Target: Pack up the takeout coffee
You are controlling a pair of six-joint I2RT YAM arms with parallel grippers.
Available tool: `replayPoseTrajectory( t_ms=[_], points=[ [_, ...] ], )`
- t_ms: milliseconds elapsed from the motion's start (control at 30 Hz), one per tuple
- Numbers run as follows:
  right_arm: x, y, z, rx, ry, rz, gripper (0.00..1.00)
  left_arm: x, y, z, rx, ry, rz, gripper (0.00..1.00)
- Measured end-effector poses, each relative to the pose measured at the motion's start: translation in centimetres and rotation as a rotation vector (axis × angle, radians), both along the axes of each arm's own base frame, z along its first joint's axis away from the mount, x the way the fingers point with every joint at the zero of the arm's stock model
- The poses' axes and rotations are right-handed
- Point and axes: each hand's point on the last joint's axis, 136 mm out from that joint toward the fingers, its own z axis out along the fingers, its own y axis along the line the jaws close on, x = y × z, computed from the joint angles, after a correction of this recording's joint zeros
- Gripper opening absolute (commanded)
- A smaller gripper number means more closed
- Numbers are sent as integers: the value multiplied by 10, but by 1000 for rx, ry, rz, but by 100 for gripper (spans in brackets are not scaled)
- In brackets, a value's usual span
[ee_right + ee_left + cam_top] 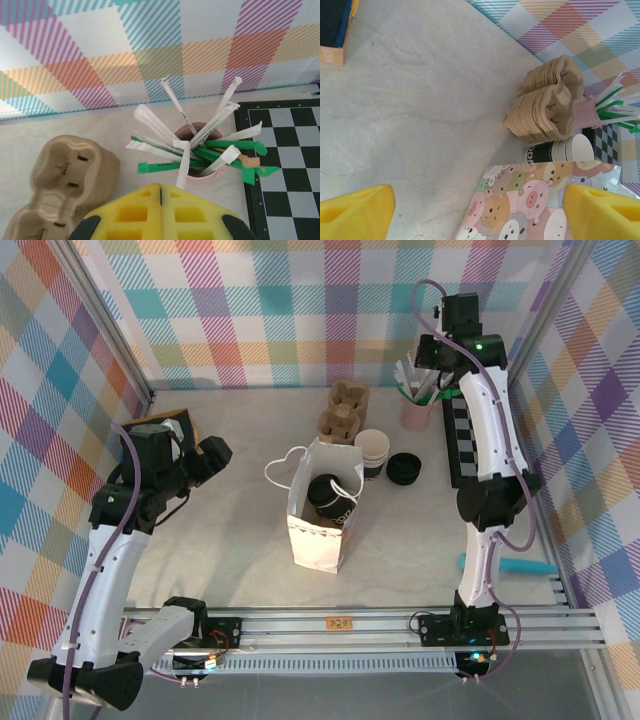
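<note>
The left claw [208, 458] hangs with its yellow fingers [355, 212] spread wide and nothing between them, to the left of the paper bag [318, 535] and clear of it. In its wrist view the bag's cartoon-animal side shows low between the two fingers. The right claw [160, 200] is pressed shut, finger against finger and holding nothing, at the far right of the table [230, 530]. It is close to a pink cup [197, 134] stuffed with wrapped straws, which stands just beside a checkerboard [285, 150]. The takeout coffee [330, 495] sits inside the bag, which stands upright near the middle of the table, and its black lid shows through the bag's open top. Just beyond the bag stands a stack of paper cups [372, 452], with a loose black lid [404, 470] to its right. A pile of pulp cup carriers [343, 412] lies behind them, toward the back wall.
</note>
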Motion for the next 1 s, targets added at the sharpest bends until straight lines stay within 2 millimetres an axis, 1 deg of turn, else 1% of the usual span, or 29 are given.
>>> replayPoseTrajectory(
  t_ms=[167,333,400,500,600,733,867,1000],
  points=[
    [-41,22,40,42,-38,70,0,6,-2,1,-6,-8,-6,86],
    [-94,41,82,128,-79,169,0,15,-6,0,-15,-14,-16,86],
    [-113,46,94,169,-87,205,0,18,-7,0,-18,-14,-20,86],
    [-142,58,109,233,-86,280,0,22,-8,-2,-20,-12,-24,86],
    [-167,75,117,287,-69,370,0,24,-9,-4,-21,-7,-27,86],
    [-198,102,119,354,-23,485,0,25,-9,-3,-22,-9,-27,86],
    [-223,121,118,403,29,567,0,29,-10,-1,-24,-23,-27,86],
    [-243,134,115,430,76,626,0,31,-10,-3,-23,-18,-27,86]
  ],
)
